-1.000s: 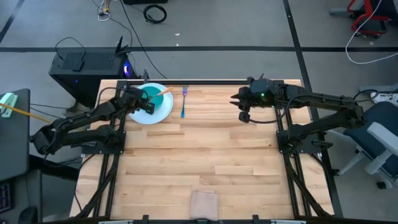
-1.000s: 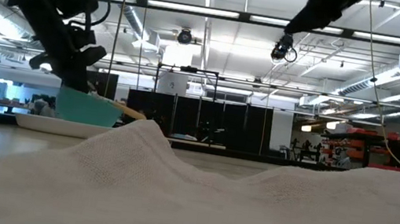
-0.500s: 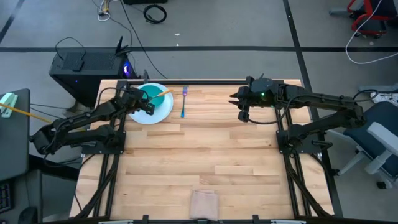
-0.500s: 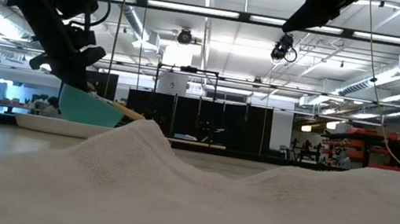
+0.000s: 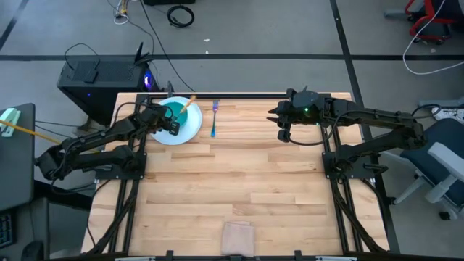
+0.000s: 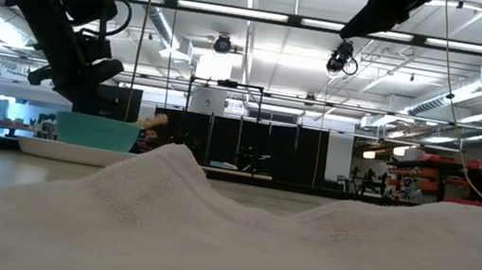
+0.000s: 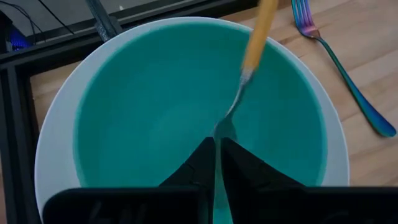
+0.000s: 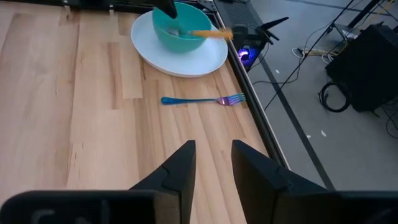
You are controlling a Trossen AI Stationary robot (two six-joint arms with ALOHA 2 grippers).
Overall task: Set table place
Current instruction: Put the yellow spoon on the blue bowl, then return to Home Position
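The teal bowl (image 6: 96,131) has been lowered flat onto the plate (image 5: 190,130); its rim is not pinched by the left gripper (image 7: 217,163), whose nearly shut fingers are over the inside of the bowl

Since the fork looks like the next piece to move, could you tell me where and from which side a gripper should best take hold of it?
Grip the fork around the middle of its blue handle, coming straight down from above. It lies flat on the table, apart from the plate, with bare wood on both sides for the fingers. The right gripper hovers open nearby and seems the better placed.
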